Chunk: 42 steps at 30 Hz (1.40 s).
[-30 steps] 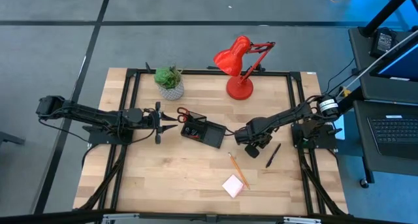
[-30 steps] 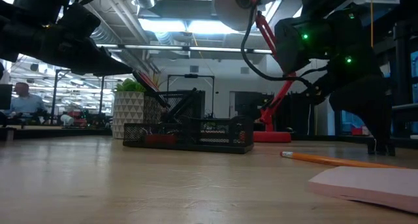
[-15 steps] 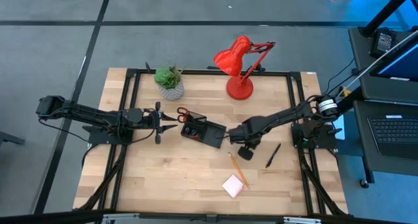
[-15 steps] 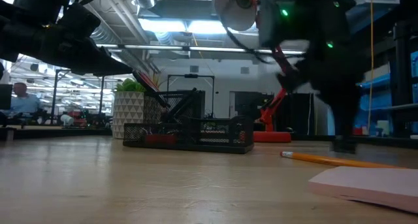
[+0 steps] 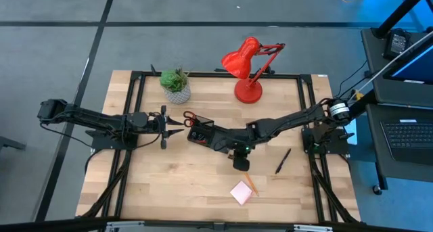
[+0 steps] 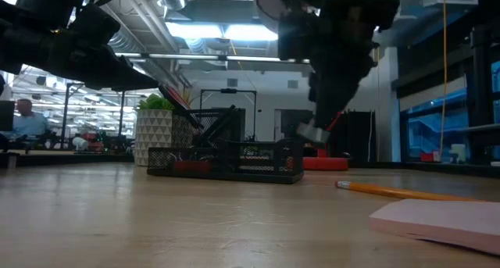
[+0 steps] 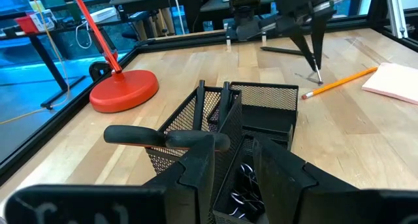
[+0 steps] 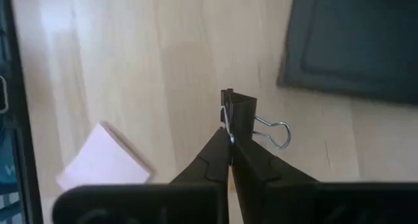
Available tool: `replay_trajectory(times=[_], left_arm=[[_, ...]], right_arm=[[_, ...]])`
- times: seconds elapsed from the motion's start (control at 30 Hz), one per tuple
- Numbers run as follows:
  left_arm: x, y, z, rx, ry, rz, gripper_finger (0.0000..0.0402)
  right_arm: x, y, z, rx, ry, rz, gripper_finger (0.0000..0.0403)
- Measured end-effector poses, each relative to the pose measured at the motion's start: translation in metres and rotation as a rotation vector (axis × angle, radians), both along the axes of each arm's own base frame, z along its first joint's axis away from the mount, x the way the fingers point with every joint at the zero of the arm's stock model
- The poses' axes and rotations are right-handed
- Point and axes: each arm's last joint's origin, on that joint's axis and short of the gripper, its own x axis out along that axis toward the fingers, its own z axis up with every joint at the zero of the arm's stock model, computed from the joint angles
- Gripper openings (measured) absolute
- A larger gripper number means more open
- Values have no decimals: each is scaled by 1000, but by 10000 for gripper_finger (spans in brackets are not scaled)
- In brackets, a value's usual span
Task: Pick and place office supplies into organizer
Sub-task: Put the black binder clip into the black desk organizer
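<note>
**Black clip being carried by the right gripper**

A black binder clip (image 8: 239,113) is being pinched tight in the right gripper (image 8: 230,140), beside the organizer (image 5: 211,136) at mid-desk. The left gripper (image 5: 177,124) is being kept partly open beside the organizer's other end.

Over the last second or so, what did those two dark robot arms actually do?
The right gripper, shut on a small black binder clip, swung across the wooden table from near the black pen toward the black mesh organizer. The left gripper stayed put beside the organizer. The orange pencil, pink sticky-note pad and red desk lamp did not move.
</note>
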Motion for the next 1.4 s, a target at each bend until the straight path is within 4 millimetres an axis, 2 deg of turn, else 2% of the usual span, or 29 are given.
replay_trajectory(times=[0.37, 0.63, 0.77, 1.07, 1.4], left_arm=[[0, 0, 0, 0, 0, 0, 100], [0, 0, 0, 1, 0, 0, 100], [0, 0, 0, 1, 0, 0, 100], [0, 0, 0, 1, 2, 0, 100], [0, 0, 0, 1, 4, 0, 100]], right_arm=[[30, -1, 22, -175, -437, 25, 4], [45, -1, 37, -309, -678, 21, 5], [53, -1, 28, -357, -713, 9, 5], [65, -3, -13, -416, -624, -59, 5], [70, -7, -37, -514, -567, -133, 5]])
